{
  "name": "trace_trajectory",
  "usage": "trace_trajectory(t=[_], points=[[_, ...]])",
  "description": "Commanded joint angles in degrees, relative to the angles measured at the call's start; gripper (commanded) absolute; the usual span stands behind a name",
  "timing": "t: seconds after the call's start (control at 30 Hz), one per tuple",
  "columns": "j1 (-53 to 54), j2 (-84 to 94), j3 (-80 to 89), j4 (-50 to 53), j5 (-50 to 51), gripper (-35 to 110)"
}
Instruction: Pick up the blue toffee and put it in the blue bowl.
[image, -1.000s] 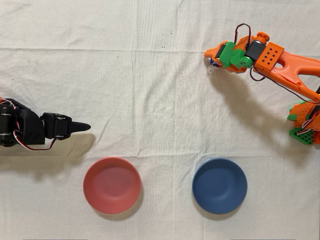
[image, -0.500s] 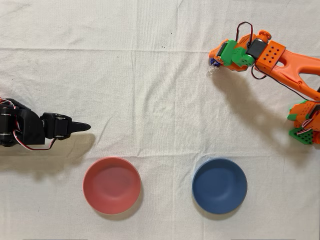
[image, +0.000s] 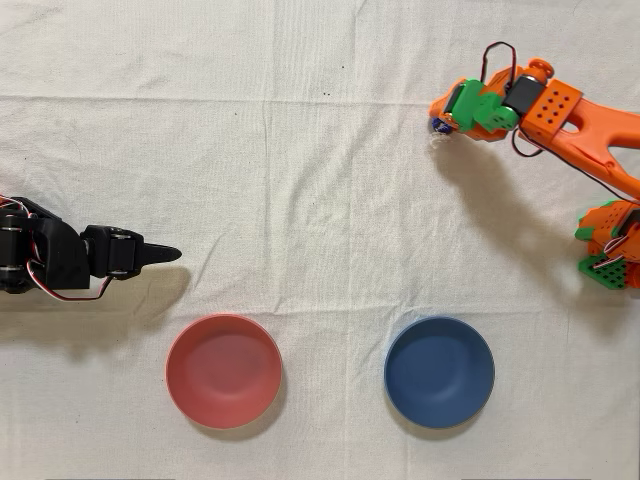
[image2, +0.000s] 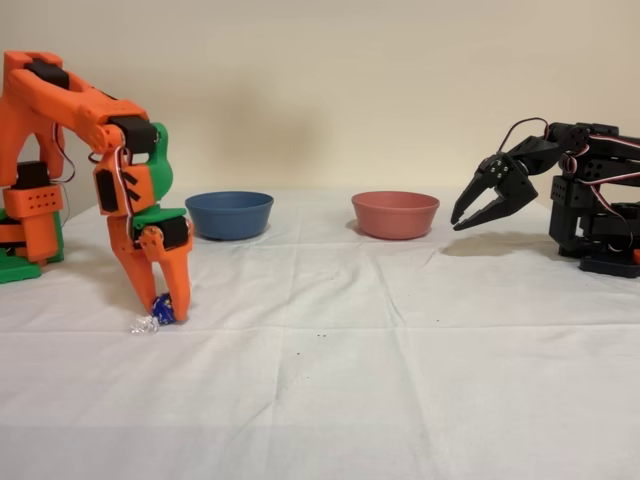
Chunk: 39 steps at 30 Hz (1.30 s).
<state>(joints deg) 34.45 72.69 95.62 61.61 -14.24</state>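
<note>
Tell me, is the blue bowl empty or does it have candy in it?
Empty. The blue bowl shows only its bare inside; the blue toffee sits between the gripper's fingers.

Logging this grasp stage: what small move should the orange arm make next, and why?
Probably lift straight up. The end effector is closed around the blue toffee, which looks at or just above the cloth, and the blue bowl sits apart from it, so the toffee needs height before travelling there.
</note>
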Motion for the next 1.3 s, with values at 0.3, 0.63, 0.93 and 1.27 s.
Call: trace_trajectory(t=[0.3, 0.63, 0.93, 1.27], points=[[-9.93, 27.77, 2.90, 8.88, -4.04, 10], [-23.20, 33.13, -7.47, 17.14, -4.22, 10], [-37.97, 28.65, -18.02, 19.34, -5.45, 10], [-55.11, 21.18, -25.75, 20.74, -4.31, 10]])
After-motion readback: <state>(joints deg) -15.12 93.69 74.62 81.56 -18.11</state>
